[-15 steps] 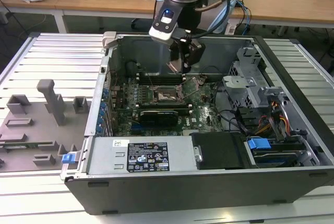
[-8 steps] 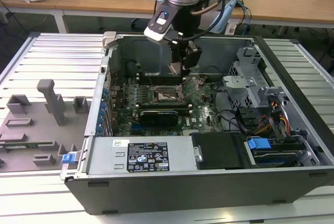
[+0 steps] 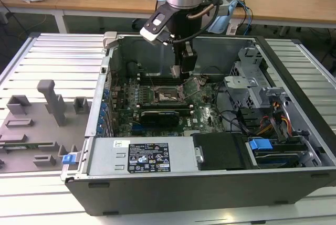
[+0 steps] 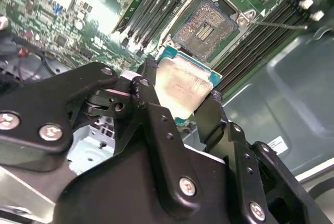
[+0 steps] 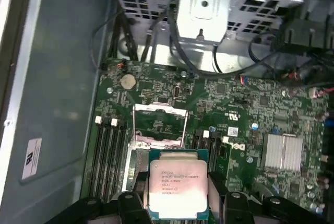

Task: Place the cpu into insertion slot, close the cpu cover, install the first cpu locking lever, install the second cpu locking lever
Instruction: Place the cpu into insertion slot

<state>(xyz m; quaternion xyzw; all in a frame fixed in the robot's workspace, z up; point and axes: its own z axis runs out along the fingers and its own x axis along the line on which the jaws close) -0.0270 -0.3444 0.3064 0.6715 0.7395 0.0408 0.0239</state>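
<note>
In the tool (image 4: 181,91) sits the cpu (image 4: 180,84) (clear of the insertion slot (image 4: 207,25)).

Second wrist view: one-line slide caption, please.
Gripper shut on the cpu, held short of the bare insertion slot on the motherboard.

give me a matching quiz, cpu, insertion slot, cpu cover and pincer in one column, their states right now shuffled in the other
Things:
1. cpu
2. insertion slot
3. cpu cover
4. pincer

States:
a. pin field bare, nothing seated in it
b. swung open, off the socket
c. shut on the cpu
d. held in the air, silver top showing

Pairs: 1-d, 2-a, 3-b, 4-c
</note>
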